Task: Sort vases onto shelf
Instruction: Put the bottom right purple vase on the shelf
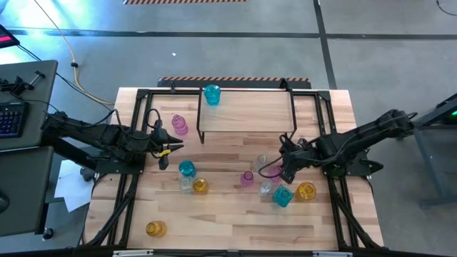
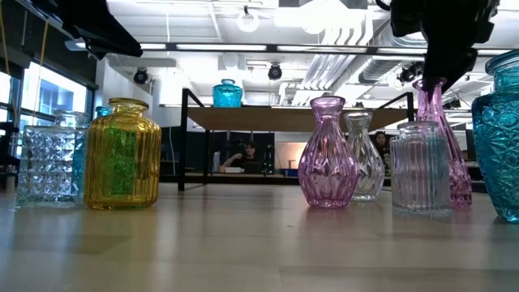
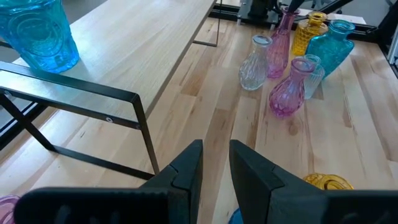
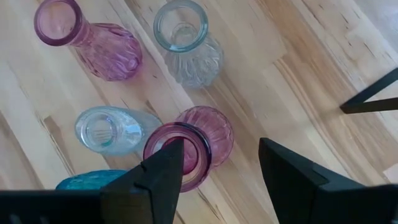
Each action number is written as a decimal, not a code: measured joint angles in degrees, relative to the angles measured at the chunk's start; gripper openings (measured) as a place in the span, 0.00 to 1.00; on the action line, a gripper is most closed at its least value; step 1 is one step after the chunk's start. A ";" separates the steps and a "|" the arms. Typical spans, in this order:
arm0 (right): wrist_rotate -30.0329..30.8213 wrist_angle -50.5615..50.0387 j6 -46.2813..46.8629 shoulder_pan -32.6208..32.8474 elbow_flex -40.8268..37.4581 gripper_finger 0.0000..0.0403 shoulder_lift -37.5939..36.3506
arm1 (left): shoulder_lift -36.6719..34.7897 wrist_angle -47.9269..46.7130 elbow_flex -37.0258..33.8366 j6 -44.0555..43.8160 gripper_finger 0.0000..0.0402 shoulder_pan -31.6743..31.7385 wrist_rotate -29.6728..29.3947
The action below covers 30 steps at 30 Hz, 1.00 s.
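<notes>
The shelf [image 1: 246, 114] stands at the table's [image 1: 235, 221] far side with one blue vase [image 1: 212, 94] on its board. The right gripper [image 1: 287, 171], fingers about half open, hovers over a tall pink vase [image 4: 186, 146] in the cluster in front of the shelf's right end, holding nothing. The left gripper [image 1: 168, 150] waits beside the shelf's left end, its fingers narrowly apart and empty. Another pink vase [image 1: 179, 125] stands just left of the shelf.
</notes>
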 joint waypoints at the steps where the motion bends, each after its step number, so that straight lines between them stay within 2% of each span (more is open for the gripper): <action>1: 0.09 0.03 0.00 0.00 0.03 0.48 0.14 | 0.00 -0.02 0.00 -0.01 0.18 0.00 0.00; 5: 0.85 0.00 0.44 0.02 0.04 0.45 0.19 | 0.00 -0.02 0.00 -0.02 0.18 0.00 0.02; 8: 1.14 -0.08 0.44 0.02 0.02 0.39 0.23 | 0.00 -0.02 0.00 0.00 0.18 0.00 0.02; 18: 1.56 -0.12 0.32 0.02 0.01 0.03 0.23 | 0.00 -0.02 0.00 -0.02 0.18 0.00 0.15; 24: 1.57 -0.11 1.00 0.02 -0.04 0.05 0.25 | 0.00 -0.02 0.00 -0.02 0.18 -0.01 0.28; 30: 0.94 0.82 0.87 0.00 0.39 0.01 0.27 | 0.00 -0.02 0.02 -0.02 0.18 0.00 0.28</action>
